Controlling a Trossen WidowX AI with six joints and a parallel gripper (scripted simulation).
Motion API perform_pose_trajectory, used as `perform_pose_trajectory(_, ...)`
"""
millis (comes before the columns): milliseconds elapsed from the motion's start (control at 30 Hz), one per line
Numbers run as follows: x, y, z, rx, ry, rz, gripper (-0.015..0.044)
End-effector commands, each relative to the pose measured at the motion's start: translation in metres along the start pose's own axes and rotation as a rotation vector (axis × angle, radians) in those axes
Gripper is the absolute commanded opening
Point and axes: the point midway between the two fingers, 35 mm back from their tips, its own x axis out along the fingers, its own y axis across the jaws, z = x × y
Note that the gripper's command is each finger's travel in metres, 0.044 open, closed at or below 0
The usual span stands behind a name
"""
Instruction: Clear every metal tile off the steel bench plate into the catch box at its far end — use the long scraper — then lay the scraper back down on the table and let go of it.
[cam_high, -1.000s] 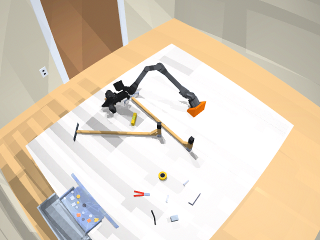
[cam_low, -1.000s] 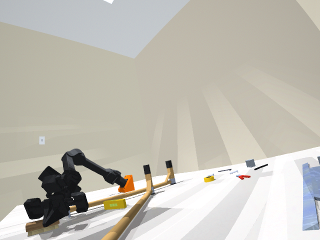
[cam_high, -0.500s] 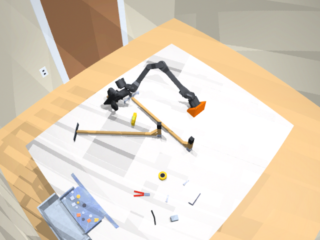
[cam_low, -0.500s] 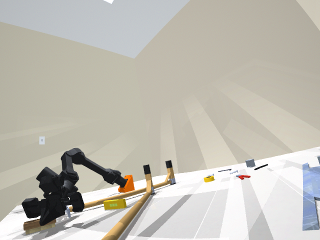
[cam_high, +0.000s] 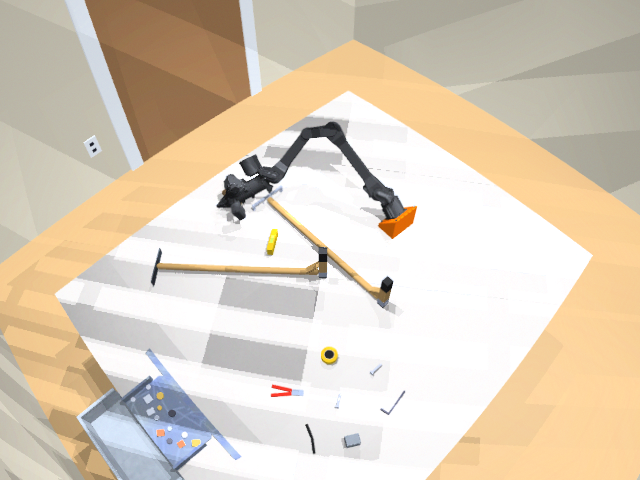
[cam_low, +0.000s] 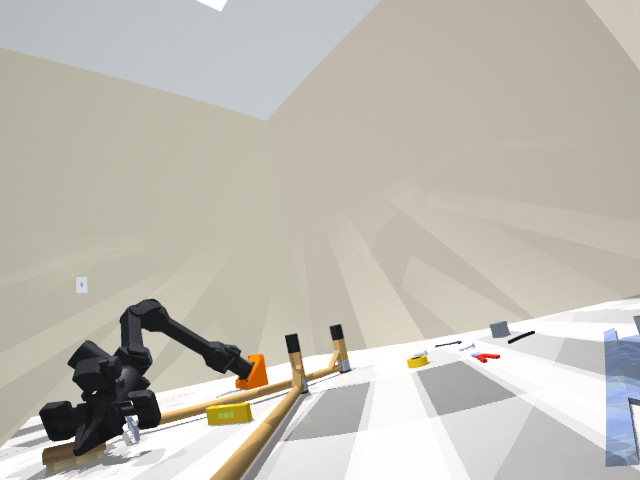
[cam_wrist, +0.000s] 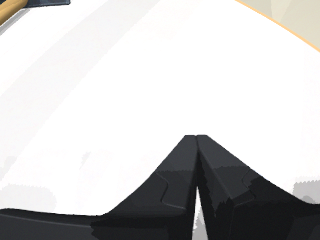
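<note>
My gripper (cam_high: 219, 205) (cam_low: 77, 452) (cam_wrist: 195, 144) is shut and empty, its fingertips together, left of the arm base. A long wooden-handled tool with a dark flat blade (cam_high: 156, 267) lies on the table; that blade shows at the top left of the wrist view (cam_wrist: 47, 2). A second long wooden-handled tool (cam_high: 294, 222) crosses near its upright grip; its thin pale grey head (cam_high: 267, 197) lies beside the gripper. The bluish steel bench plate (cam_high: 193, 421) at the lower left holds several small tiles, grey, white, orange, yellow and dark. The grey catch box (cam_high: 118, 434) adjoins its left side.
A wooden block (cam_low: 74, 457) lies under the gripper. A yellow block (cam_high: 271, 241) (cam_low: 229, 414) lies between the handles. A yellow tape roll (cam_high: 329, 354), red pliers (cam_high: 281, 391), a grey block (cam_high: 352, 440) and a black strip (cam_high: 310, 439) lie farther off. The orange arm base (cam_high: 398, 222) stands right.
</note>
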Motion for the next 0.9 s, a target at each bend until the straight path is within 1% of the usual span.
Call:
perform_pose_trajectory(0, -0.0045, -0.0041, -0.0218, -0.003, 0.049, 0.0, 0.0)
perform_pose_trajectory(867, -0.0062, -0.0055, -0.0223, -0.004, 0.049, 0.0, 0.0)
